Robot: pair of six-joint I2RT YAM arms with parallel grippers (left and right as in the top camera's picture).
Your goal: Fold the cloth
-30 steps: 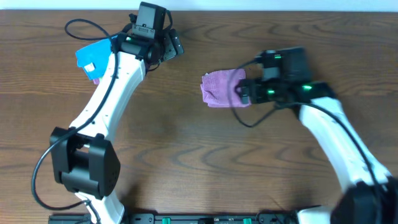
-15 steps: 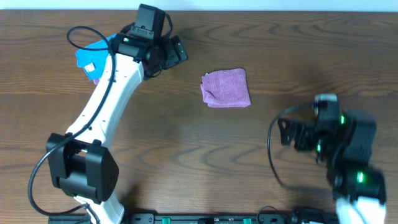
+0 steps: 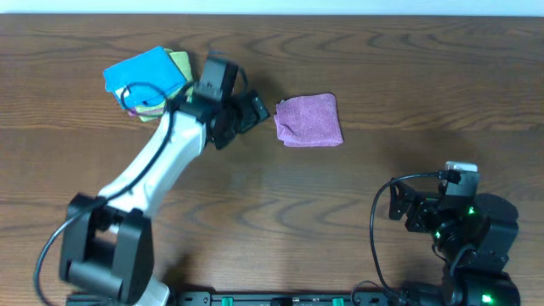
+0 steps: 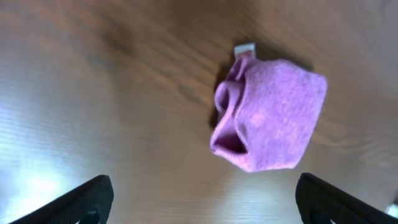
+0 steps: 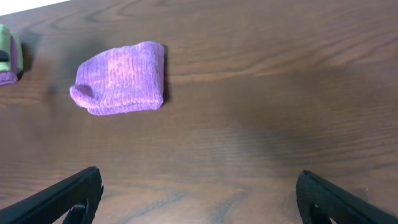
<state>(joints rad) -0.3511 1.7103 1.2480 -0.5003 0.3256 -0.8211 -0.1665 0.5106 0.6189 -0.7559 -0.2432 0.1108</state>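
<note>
Cloth [image 3: 308, 120], one; blue cloth [image 3: 144, 75], one

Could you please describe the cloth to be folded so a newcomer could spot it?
Near the middle of the wooden table, towards its far edge, a small bundle lies alone: the lilac cloth. Unlike the blue cloth and yellow-green cloth piled together, it is purple and apart.

left arm [image 3: 157, 161] outstretched, left tool [image 3: 255, 109] gaping | right arm [image 3: 478, 242] apparently folded, right tool [image 3: 399, 206] gaping
</note>
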